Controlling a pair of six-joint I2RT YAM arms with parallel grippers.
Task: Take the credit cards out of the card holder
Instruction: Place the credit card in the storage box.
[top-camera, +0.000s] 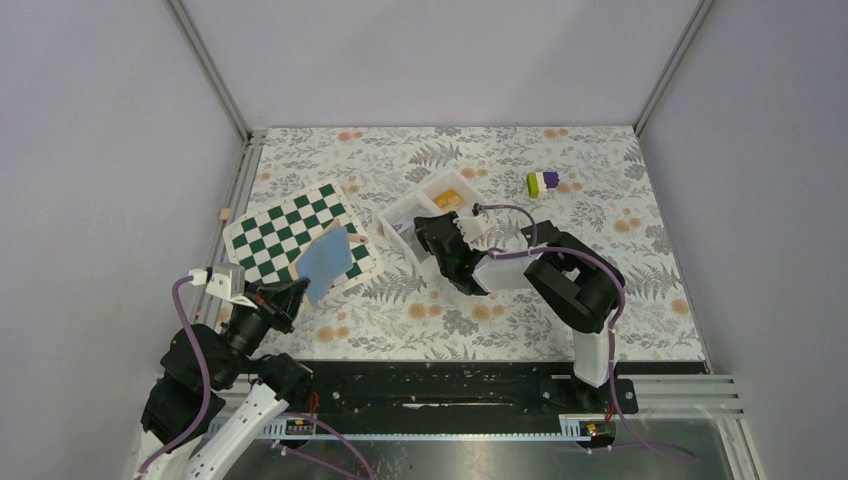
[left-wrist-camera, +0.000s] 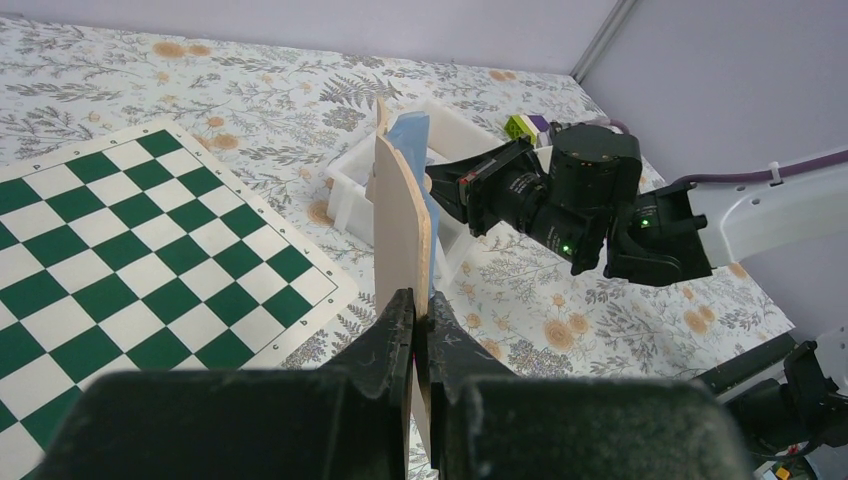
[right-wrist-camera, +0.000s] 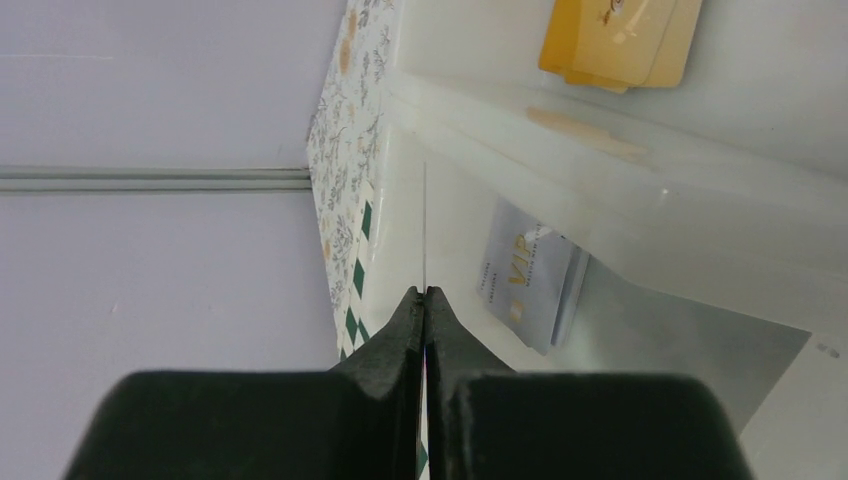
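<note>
Right gripper (right-wrist-camera: 424, 293) over tray (right-wrist-camera: 620, 180) (card (right-wrist-camera: 424, 230) edge-on)

Quick tally by kind:
- card holder (top-camera: 325, 262): 1, w/ 2 panels showing in the left wrist view, 1 tan-backed, 1 blue.
- credit cards (right-wrist-camera: 525, 275): prob. 3. 1 VIP-printed face up, edge of a 2nd peeking out under it, plus 1 thin edge-on card (right-wrist-camera: 424, 230).
- yellow cards (right-wrist-camera: 615, 40): approx. 2 stacked, exact no. unclear.
- tray (top-camera: 400, 215): 1, white, 2 compartments.
- chequered board (top-camera: 285, 235): 1.
- block (top-camera: 543, 183): 1, green/purple/white.
- small tan bit (top-camera: 221, 213): 1.
- Arms: 2, i.e. left arm (top-camera: 215, 350) and right arm (top-camera: 570, 285).
- bench (top-camera: 500, 320): 1.
</note>
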